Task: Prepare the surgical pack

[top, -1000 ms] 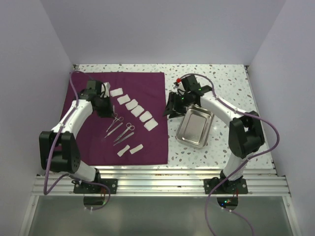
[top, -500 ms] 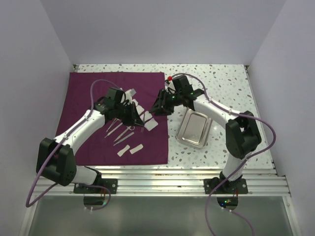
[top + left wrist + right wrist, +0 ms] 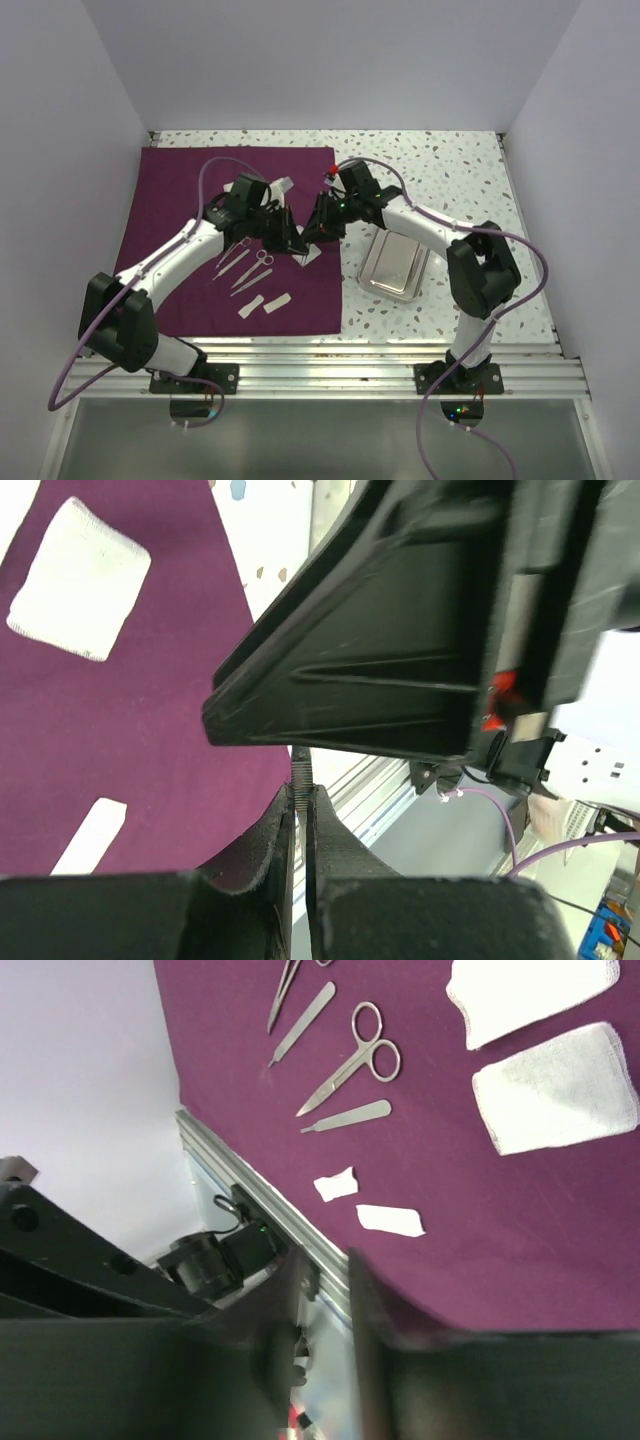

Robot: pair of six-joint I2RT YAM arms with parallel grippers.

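The maroon cloth (image 3: pixel 180 290) lies flat on the left of the table. On it are the scissors (image 3: pixel 263 257), tweezers (image 3: pixel 234 263) and white gauze pads (image 3: pixel 555 1088). The empty steel tray (image 3: pixel 395 262) sits right of the cloth. My left gripper (image 3: pixel 293 243) hangs over the cloth's right part. Its fingers are shut on a thin ridged metal strip (image 3: pixel 300 772) that looks like tweezers. My right gripper (image 3: pixel 312 228) is tip to tip with it, just above; its black body (image 3: pixel 400 660) fills the left wrist view. In the right wrist view the right gripper (image 3: pixel 325 1270) shows a narrow gap with nothing in it.
Two small white strips (image 3: pixel 265 303) lie near the cloth's front edge. A metal rail (image 3: pixel 320 375) runs along the table's near side. Speckled tabletop (image 3: pixel 450 160) shows behind and beside the tray, with walls on three sides.
My left arm swung right from the cloth's middle to its right part. My right gripper moved left from the tray to meet it, and its jaws narrowed.
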